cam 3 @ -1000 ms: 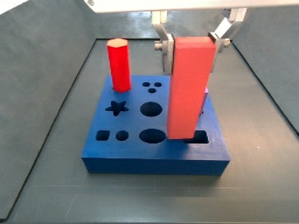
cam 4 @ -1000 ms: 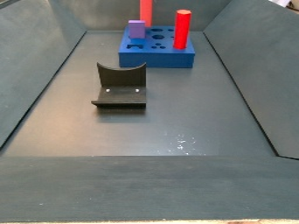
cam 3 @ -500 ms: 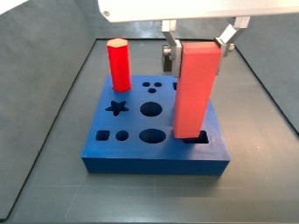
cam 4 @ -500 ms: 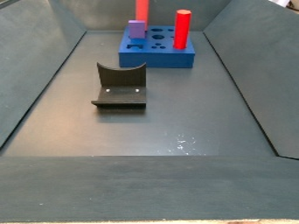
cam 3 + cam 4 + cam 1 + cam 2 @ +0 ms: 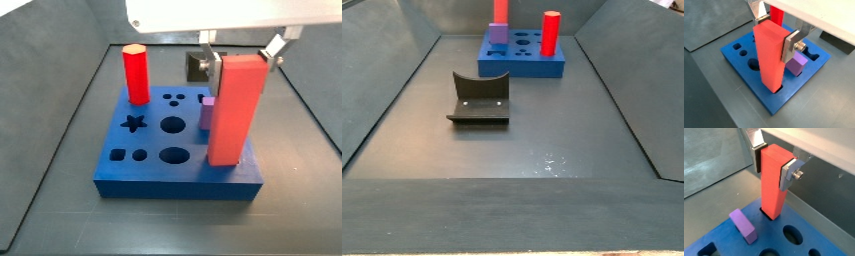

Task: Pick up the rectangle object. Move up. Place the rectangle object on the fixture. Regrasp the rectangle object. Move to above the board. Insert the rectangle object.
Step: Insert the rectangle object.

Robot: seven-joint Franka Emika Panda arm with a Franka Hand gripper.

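Observation:
The rectangle object (image 5: 238,110), a long salmon-red block, stands upright with its lower end in the rectangular hole at a corner of the blue board (image 5: 147,170). My gripper (image 5: 241,60) is shut on its top end. In both wrist views the silver fingers press the block's two sides near the top (image 5: 771,55) (image 5: 774,183), with the gripper (image 5: 776,34) (image 5: 773,167) straddling it. The board (image 5: 784,100) (image 5: 817,233) lies under it. In a side view the block (image 5: 500,10) rises from the far board (image 5: 523,66); the gripper is cut off there. The fixture (image 5: 478,98) sits empty on the floor.
A bright red hexagonal pillar (image 5: 135,72) (image 5: 552,28) stands in the board's far corner. A small lilac bar (image 5: 797,64) (image 5: 743,224) sits in the board beside the block. Star, round and square holes lie open. Dark sloped walls (image 5: 54,150) ring the floor.
The gripper has carried the block only slightly sideways and down; its lower end is still at the rectangular hole.

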